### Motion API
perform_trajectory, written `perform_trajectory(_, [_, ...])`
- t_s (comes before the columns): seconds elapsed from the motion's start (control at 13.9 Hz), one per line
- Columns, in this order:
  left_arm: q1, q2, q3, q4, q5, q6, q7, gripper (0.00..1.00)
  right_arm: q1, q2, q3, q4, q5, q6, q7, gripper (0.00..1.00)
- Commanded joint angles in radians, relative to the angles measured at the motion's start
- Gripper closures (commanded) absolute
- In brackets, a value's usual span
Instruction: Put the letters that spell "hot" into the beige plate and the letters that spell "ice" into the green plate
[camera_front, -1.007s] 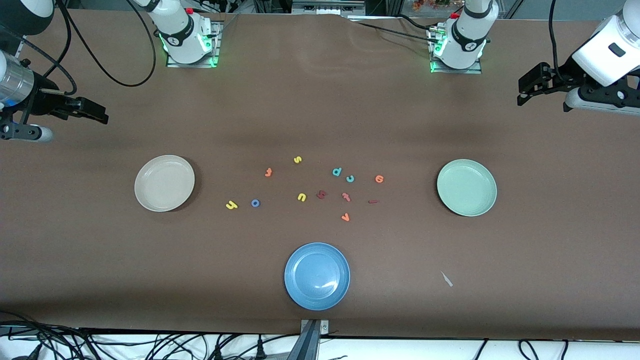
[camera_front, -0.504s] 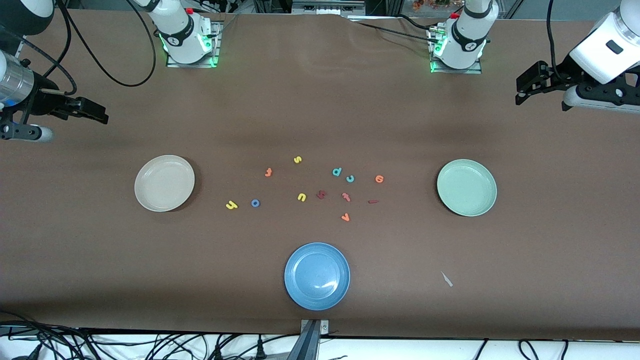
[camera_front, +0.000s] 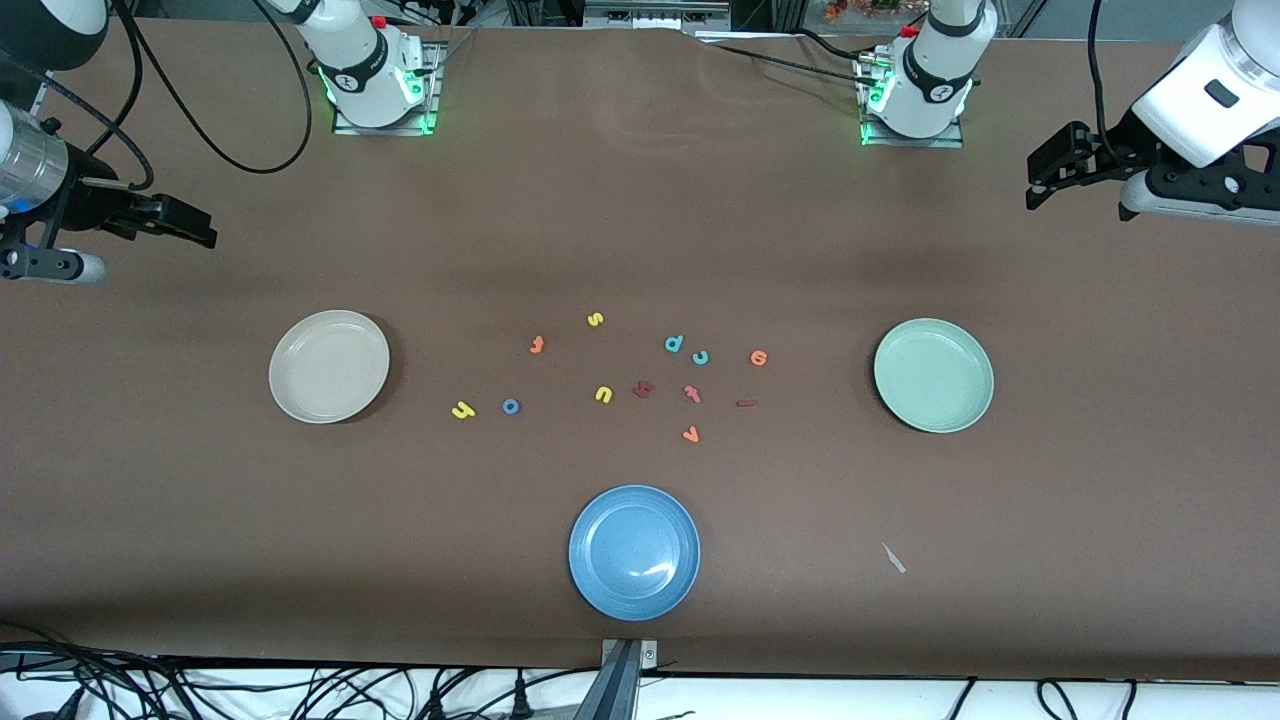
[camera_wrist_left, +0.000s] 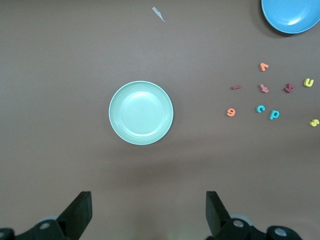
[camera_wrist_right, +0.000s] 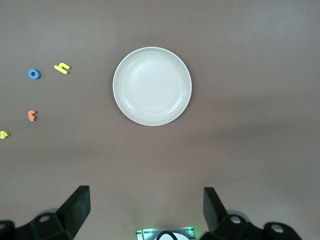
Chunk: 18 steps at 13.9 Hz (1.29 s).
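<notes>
The beige plate (camera_front: 329, 366) (camera_wrist_right: 152, 86) lies toward the right arm's end and holds nothing. The green plate (camera_front: 933, 375) (camera_wrist_left: 141, 113) lies toward the left arm's end, also bare. Between them are scattered the yellow h (camera_front: 462, 409), blue o (camera_front: 511, 406), orange t (camera_front: 537, 345), dark red i (camera_front: 746, 403), teal c (camera_front: 700, 357) and orange e (camera_front: 759, 357). My left gripper (camera_front: 1040, 185) (camera_wrist_left: 149, 210) hangs open over bare tabletop at its end. My right gripper (camera_front: 200, 232) (camera_wrist_right: 146, 205) waits open over the table at its own end.
A blue plate (camera_front: 634, 552) sits near the front edge. Other letters lie among the task ones: yellow s (camera_front: 595, 319), yellow u (camera_front: 603, 394), teal d (camera_front: 674, 344), orange v (camera_front: 690, 434), an orange-red f (camera_front: 692, 393), a dark red letter (camera_front: 643, 389). A small white scrap (camera_front: 893, 558) lies nearer the camera than the green plate.
The left arm's hand has drifted slightly toward the robots' bases. The right arm, plates and letters have not moved.
</notes>
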Motion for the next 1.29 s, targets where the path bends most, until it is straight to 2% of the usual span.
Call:
perform_trajectory(0.0, [-0.006,0.004,-0.009,0.02,0.036,-0.021,-0.033,0.0,-0.005,-0.006,0.002,0.012,0.009,-0.019,-0.017,0.0])
perform_trajectory(0.72, [-0.003,0.001,-0.01,0.024,0.036,-0.043,-0.058,0.0,-0.005,-0.006,0.001,0.012,0.009,-0.02,-0.017,0.0])
perform_trajectory(0.94, [-0.011,0.011,-0.01,0.067,0.036,-0.041,-0.06,0.0,-0.005,-0.006,0.002,0.012,0.009,-0.019,-0.017,0.0])
perform_trajectory(1.22, [-0.017,0.014,-0.015,0.067,0.035,-0.043,-0.06,0.0,-0.005,-0.006,0.002,0.012,0.009,-0.02,-0.017,0.0])
